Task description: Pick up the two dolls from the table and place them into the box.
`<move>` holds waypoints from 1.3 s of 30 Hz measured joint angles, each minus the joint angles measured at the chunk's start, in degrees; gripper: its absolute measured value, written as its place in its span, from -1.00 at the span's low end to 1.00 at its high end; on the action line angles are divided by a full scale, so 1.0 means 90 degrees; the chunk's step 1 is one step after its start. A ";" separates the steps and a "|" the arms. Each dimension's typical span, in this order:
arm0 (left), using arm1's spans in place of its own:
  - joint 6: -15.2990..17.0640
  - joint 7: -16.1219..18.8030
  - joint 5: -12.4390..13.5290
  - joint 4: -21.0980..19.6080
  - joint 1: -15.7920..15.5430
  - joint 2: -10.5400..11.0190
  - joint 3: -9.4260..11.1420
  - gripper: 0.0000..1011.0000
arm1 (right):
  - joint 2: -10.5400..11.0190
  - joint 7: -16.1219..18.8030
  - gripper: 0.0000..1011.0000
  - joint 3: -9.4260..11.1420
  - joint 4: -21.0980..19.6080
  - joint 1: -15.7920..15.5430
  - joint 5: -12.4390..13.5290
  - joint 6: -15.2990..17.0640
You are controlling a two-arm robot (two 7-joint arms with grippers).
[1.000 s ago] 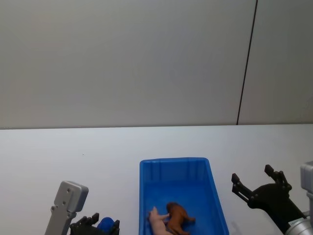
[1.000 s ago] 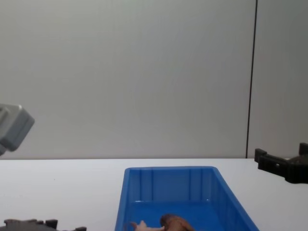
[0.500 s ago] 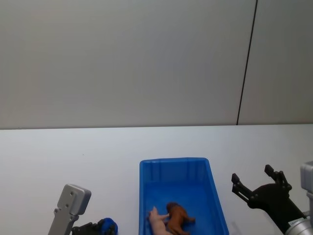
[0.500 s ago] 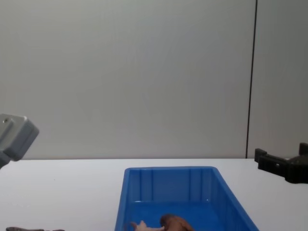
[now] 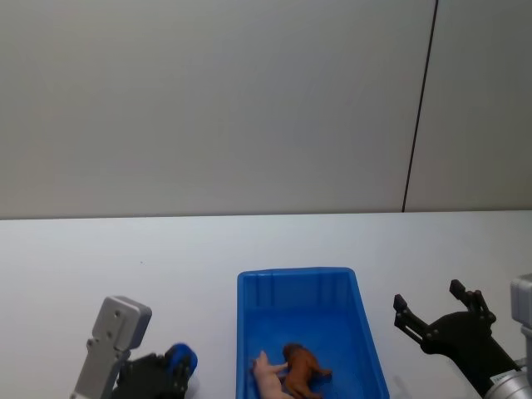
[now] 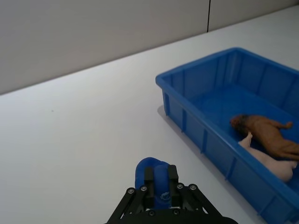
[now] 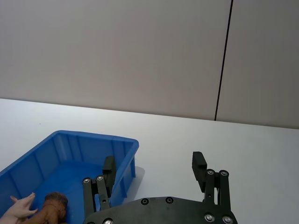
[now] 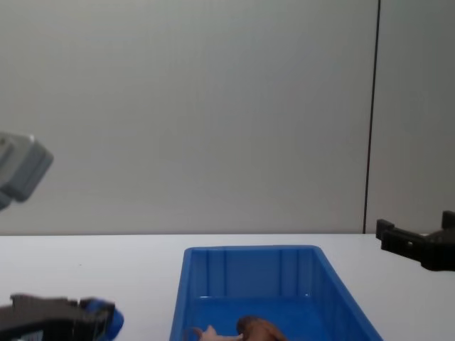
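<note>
beside box [image 5: 364,326], right gripper [image 5: 428,313]

Box [image 5: 367,326] bright blue. Lion doll [image 5: 303,367] brown, other doll [image 5: 271,376] pale pink. Worktop [image 5: 166,266] plain white. Left tool [image 6: 158,183] black with a blue object in its grip; right tool [image 7: 154,175] all black.

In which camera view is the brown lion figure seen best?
The left wrist view: the lion lies whole on its side in the blue box. The head view shows it smaller. In the chest and right wrist views the picture edge cuts it.
</note>
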 joint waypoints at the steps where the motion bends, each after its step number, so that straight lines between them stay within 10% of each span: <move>1: -0.0032 0.0000 0.0015 -0.0021 -0.0008 0.0000 -0.0009 -0.67 | 0.0000 0.0000 0.98 0.0000 0.0000 0.0000 0.0000 0.0000; 29: -0.1308 -0.1795 0.0331 -0.0005 -0.0680 -0.0286 -0.0079 -0.82 | 0.0000 0.0000 0.98 0.0000 0.0000 0.0000 0.0000 0.0000; 39: -0.1601 -0.2684 0.0317 0.0316 -0.1030 -0.0540 0.0015 -0.30 | 0.0000 0.0000 0.98 0.0000 0.0000 0.0000 0.0000 0.0000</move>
